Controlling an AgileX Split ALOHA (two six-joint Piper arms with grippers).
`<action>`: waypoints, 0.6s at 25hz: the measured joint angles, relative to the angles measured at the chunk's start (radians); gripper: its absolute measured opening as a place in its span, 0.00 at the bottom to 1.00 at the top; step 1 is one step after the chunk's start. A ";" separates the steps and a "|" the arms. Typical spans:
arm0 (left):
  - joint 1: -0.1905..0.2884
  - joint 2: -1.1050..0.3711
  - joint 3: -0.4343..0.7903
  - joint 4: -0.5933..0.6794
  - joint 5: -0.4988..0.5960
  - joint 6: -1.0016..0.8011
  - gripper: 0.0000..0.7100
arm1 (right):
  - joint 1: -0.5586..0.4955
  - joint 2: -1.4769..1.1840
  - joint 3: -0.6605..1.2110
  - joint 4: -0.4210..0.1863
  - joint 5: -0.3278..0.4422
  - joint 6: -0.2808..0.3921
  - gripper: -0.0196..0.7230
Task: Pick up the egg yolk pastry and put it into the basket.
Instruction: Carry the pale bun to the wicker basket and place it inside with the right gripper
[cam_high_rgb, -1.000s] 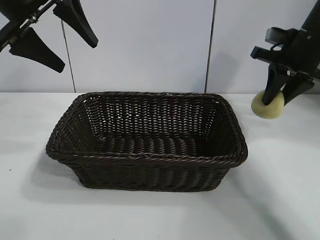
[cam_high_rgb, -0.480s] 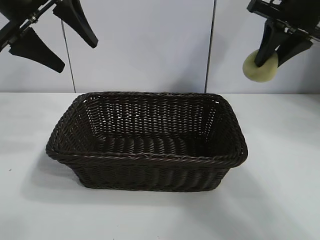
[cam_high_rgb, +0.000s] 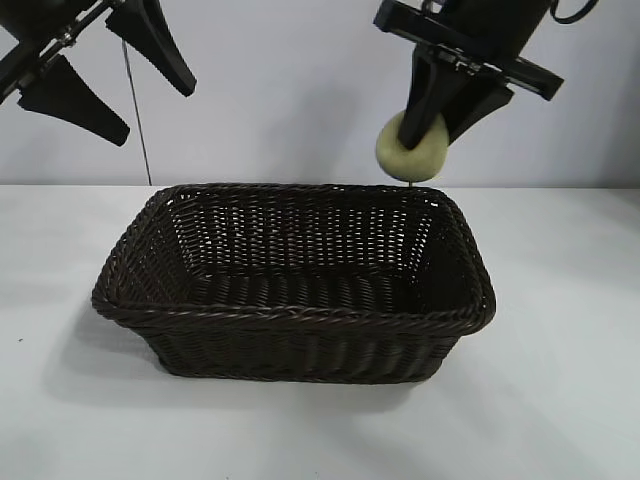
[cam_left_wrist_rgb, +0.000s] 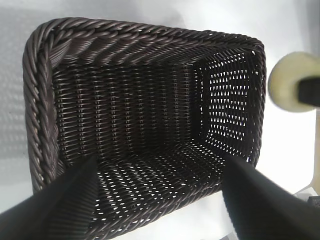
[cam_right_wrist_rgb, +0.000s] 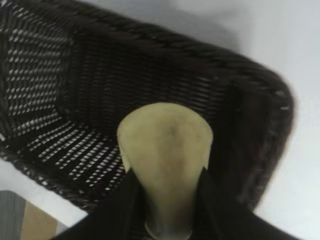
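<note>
Two right gripper (cam_high_rgb: 430, 130) fingers (cam_high_rgb: 424, 98) pinch the egg yolk pastry (cam_high_rgb: 412, 150) above the basket (cam_high_rgb: 300, 318).

Lab-like test bench, bare white table (cam_high_rgb: 560, 400), plain panelled wall (cam_high_rgb: 300, 90)

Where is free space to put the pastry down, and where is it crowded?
The whole floor of the basket is bare inside its braided rim. The white table is free in front of the basket and on both its sides. It is crowded only above the basket's far right corner, where the right claw holds the egg yolk pastry. The left claw hangs open, high above the table's left end.
</note>
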 joint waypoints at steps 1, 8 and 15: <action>0.000 0.000 0.000 0.000 0.000 0.000 0.72 | 0.017 0.000 0.000 0.000 -0.001 0.000 0.30; 0.000 0.000 0.000 0.000 0.000 0.000 0.72 | 0.095 0.026 0.000 -0.018 -0.019 0.017 0.30; 0.000 0.000 0.000 0.000 -0.001 0.000 0.72 | 0.114 0.124 0.000 -0.037 -0.045 0.026 0.30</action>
